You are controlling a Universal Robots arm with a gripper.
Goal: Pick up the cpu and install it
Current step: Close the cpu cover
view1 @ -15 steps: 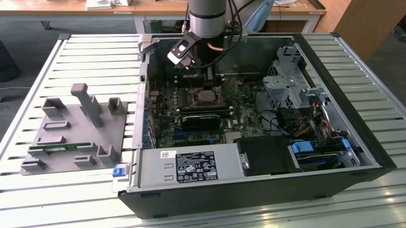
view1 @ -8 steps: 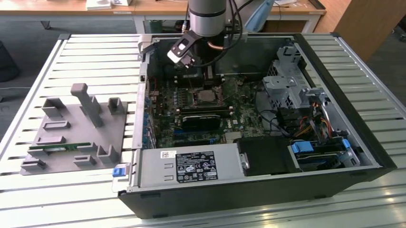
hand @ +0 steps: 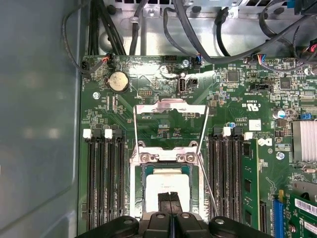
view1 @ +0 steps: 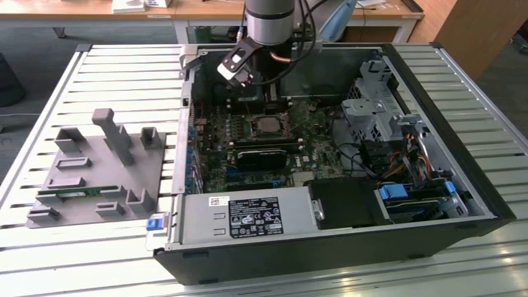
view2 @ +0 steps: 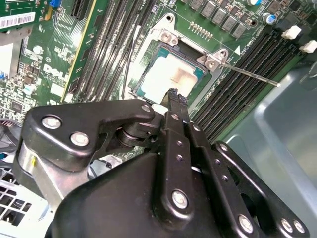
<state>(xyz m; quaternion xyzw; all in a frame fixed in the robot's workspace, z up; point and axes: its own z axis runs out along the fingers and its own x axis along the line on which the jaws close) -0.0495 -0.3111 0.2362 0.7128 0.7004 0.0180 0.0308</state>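
Note:
The cpu [hand: 166, 182], a flat square chip with a shiny silver top, lies in the motherboard socket [hand: 138, 188] inside the open computer case [view1: 462, 142]. In the second wrist view the cpu [view2: 168, 74] sits level within the socket's frame. My gripper [hand: 170, 201] hangs just over the chip's edge, its two black fingers pressed together with nothing between them. The socket's metal retention frame [hand: 171, 111] is flipped open away from the chip, and its thin lever [view2: 247, 75] sticks out to the side.
Memory slots [hand: 104, 178] flank the socket, with a green stick [hand: 250, 183] seated on one side. A black block [view1: 264, 156] sits below the socket, near the power supply [view1: 247, 216] and drive cage [view1: 375, 105]. A grey fixture tray [view1: 91, 167] lies outside the case, on the exterior view's left.

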